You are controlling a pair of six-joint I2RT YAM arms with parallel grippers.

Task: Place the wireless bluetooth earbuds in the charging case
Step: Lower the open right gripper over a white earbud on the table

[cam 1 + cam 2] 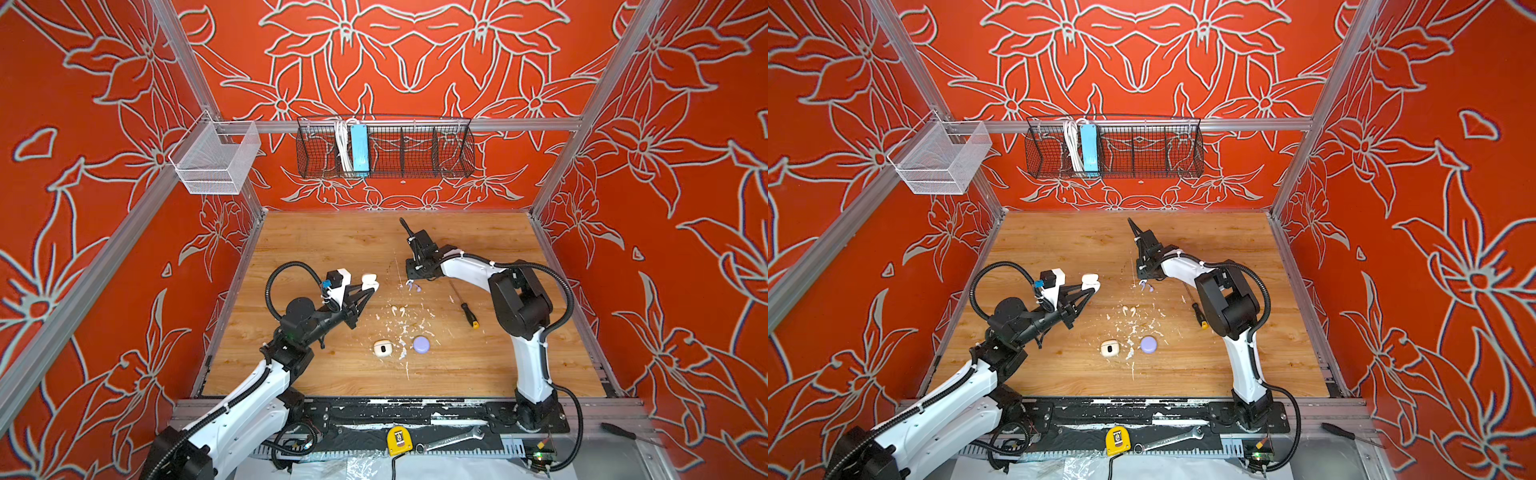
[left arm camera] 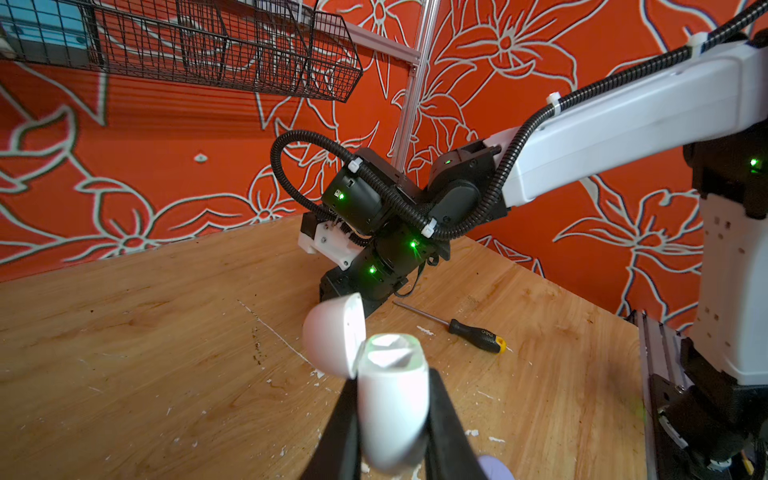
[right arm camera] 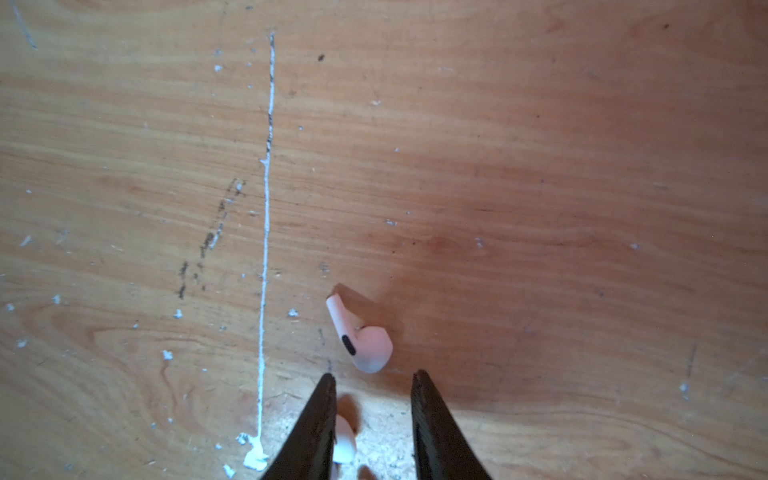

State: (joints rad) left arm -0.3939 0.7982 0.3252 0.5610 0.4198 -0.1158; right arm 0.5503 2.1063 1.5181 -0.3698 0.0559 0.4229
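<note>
My left gripper is shut on a white charging case, held above the table's left middle with its lid hinged open. My right gripper points down at the table, jaws apart. One white earbud lies just beyond its tips. Another earbud lies between the fingers, against one of them. In both top views lavender earbuds show under the right wrist. A pair of white earbuds lies nearer the front.
A cream case and a shut lavender case sit toward the front middle among white paint flecks. A screwdriver lies right of centre. A wrench and a yellow tape measure rest on the front rail.
</note>
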